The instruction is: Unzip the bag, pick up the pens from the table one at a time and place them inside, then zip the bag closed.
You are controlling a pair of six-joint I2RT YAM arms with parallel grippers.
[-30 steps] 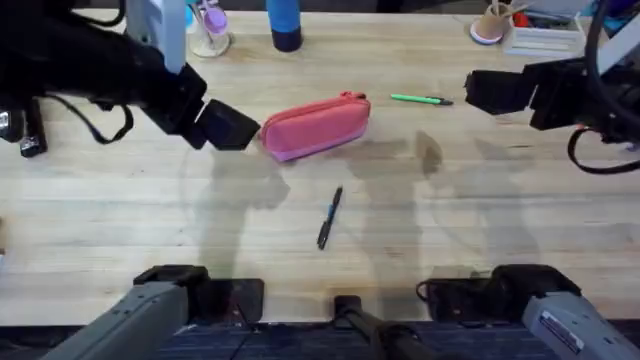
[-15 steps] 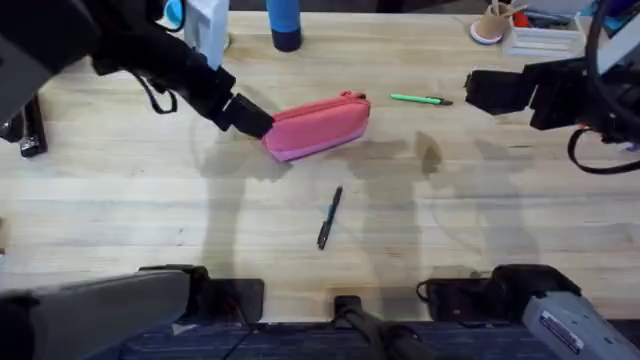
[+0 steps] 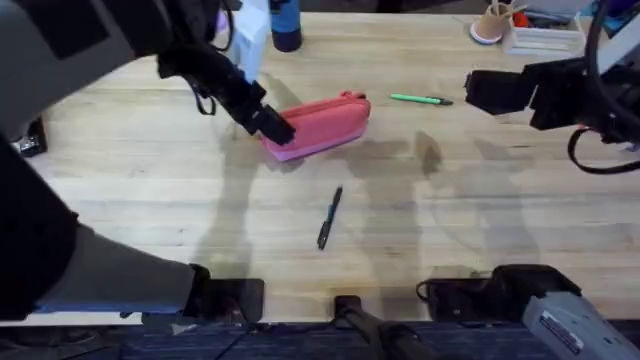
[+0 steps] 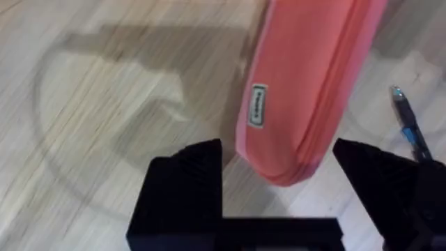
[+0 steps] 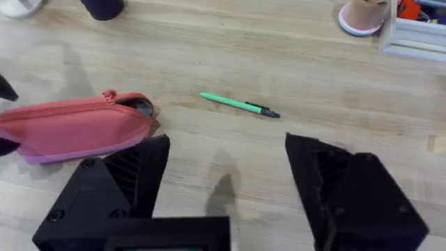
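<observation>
The bag [image 3: 318, 125] lies mid-bench, seemingly zipped, both pens out on the wood, green [image 3: 421, 99] beyond and dark one [image 3: 329, 217] nearer, so nothing is done; the left pincer [image 4: 279, 157] gapes around its end, the right pincer [image 5: 226, 157] hangs open, empty.
</observation>
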